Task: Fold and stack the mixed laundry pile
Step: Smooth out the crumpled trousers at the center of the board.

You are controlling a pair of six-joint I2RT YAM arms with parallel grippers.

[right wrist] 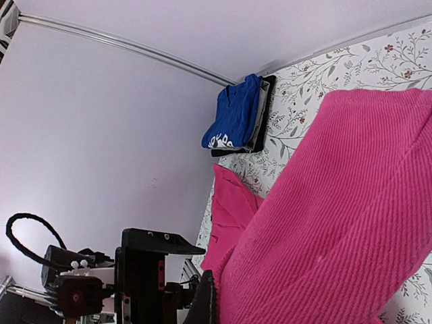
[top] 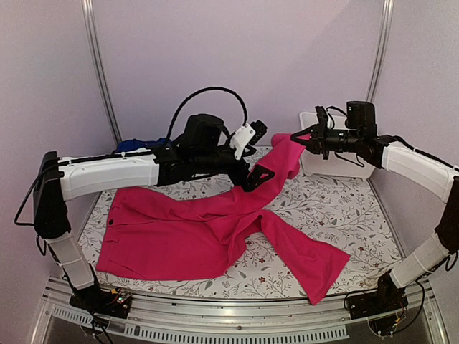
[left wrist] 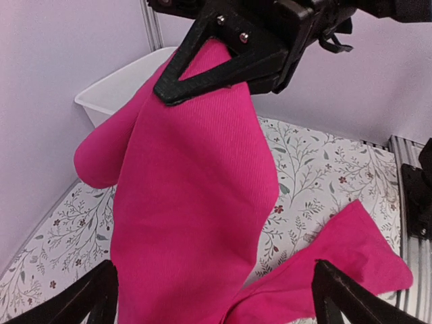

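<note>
A large magenta-pink garment (top: 193, 229), a pair of trousers, lies spread on the floral table cover, waistband at the left. My right gripper (top: 305, 137) is shut on the end of one trouser leg and holds it up near the back right; this also shows in the left wrist view (left wrist: 223, 64). The lifted leg (left wrist: 189, 202) hangs between the wide-open fingers (left wrist: 101, 297) of my left gripper (top: 258, 175), which is not closed on it. A royal-blue garment with white print (right wrist: 236, 115) lies folded on a dark one at the back left corner (top: 140, 143). No grey shirt is clearly visible.
A white plastic bin (top: 337, 161) stands at the back right, just behind the right gripper, and shows in the left wrist view (left wrist: 121, 84). The other trouser leg (top: 308, 261) reaches the front right edge. Walls enclose the table.
</note>
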